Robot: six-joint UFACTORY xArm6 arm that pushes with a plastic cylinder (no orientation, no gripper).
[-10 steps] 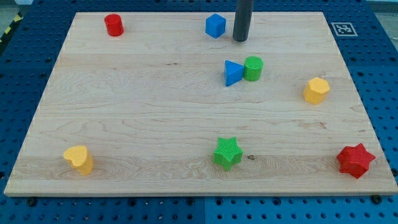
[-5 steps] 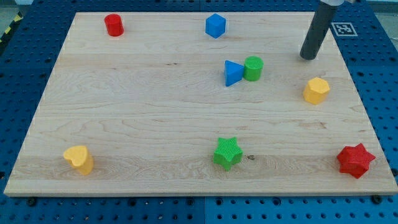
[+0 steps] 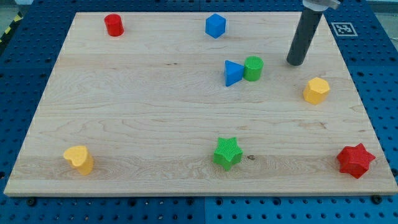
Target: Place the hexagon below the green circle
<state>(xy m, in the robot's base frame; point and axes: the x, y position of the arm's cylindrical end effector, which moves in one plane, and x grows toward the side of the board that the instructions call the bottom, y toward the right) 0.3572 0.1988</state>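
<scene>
The yellow hexagon (image 3: 316, 90) lies near the board's right side. The green circle (image 3: 253, 68) stands left of it, a little higher in the view, touching a blue triangle (image 3: 232, 73) on its left. My tip (image 3: 296, 62) rests on the board between the green circle and the yellow hexagon, up and to the left of the hexagon and apart from both.
A blue cube-like block (image 3: 215, 25) and a red cylinder (image 3: 114, 25) sit near the top edge. A yellow heart (image 3: 79, 158), a green star (image 3: 227, 153) and a red star (image 3: 356, 160) lie along the bottom. The wooden board (image 3: 137, 106) sits on a blue pegboard.
My tip swept from the top middle far to the right, then came back slightly left and down. No block has moved.
</scene>
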